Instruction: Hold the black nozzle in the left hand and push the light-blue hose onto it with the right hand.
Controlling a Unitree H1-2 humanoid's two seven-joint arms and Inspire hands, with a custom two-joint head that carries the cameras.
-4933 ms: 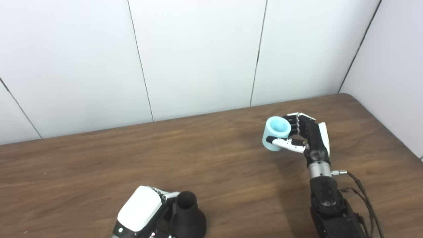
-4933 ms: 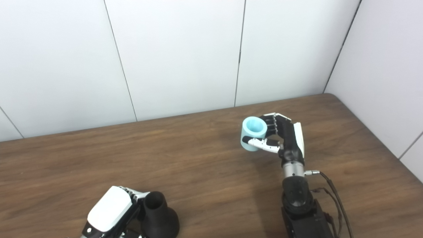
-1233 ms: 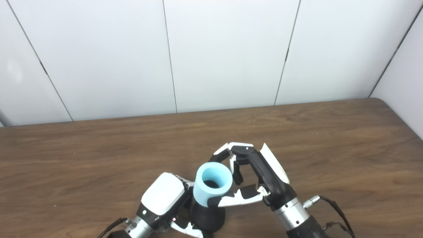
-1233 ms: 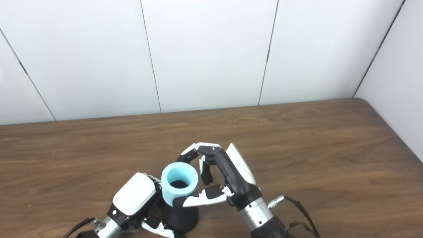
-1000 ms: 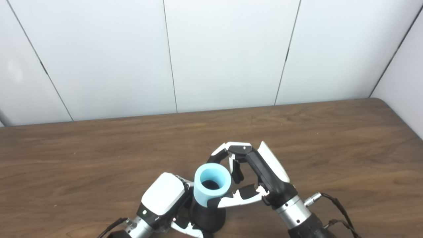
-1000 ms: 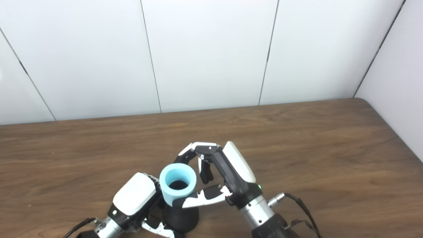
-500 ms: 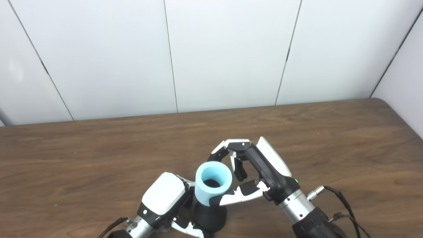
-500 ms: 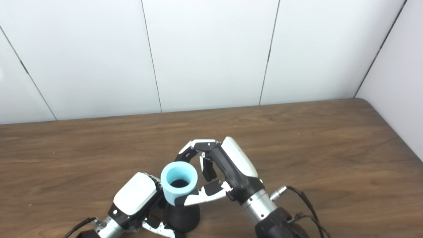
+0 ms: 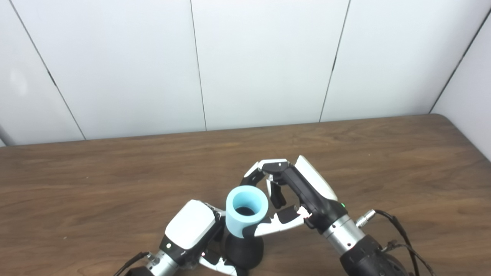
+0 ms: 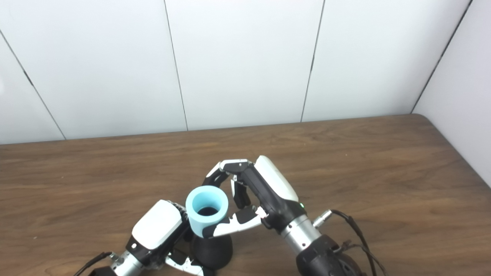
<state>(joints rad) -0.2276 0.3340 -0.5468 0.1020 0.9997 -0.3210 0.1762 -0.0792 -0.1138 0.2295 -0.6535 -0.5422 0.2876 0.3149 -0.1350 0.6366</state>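
Observation:
The black nozzle (image 9: 244, 251) stands upright near the table's front edge, its wide base showing below the hose. My left hand (image 9: 188, 234) is shut on it from the left. The light-blue hose (image 9: 245, 210) sits over the nozzle's neck, its open end facing up with the dark neck visible inside. My right hand (image 9: 295, 195) holds the hose from the right, thumb across its front and fingers curled behind. In the right eye view the same hose (image 10: 206, 211) sits above the nozzle (image 10: 211, 251), between my left hand (image 10: 156, 230) and right hand (image 10: 257, 193).
The brown wooden table (image 9: 383, 161) stretches back to white wall panels (image 9: 264, 61). Its right edge runs along a side wall. A cable (image 9: 399, 237) trails from the right wrist.
Since 4.9 s ago the right hand brought the hose from the far right over to the nozzle. Over the last second the right hand and forearm have risen slightly; the hose has stayed on the nozzle.

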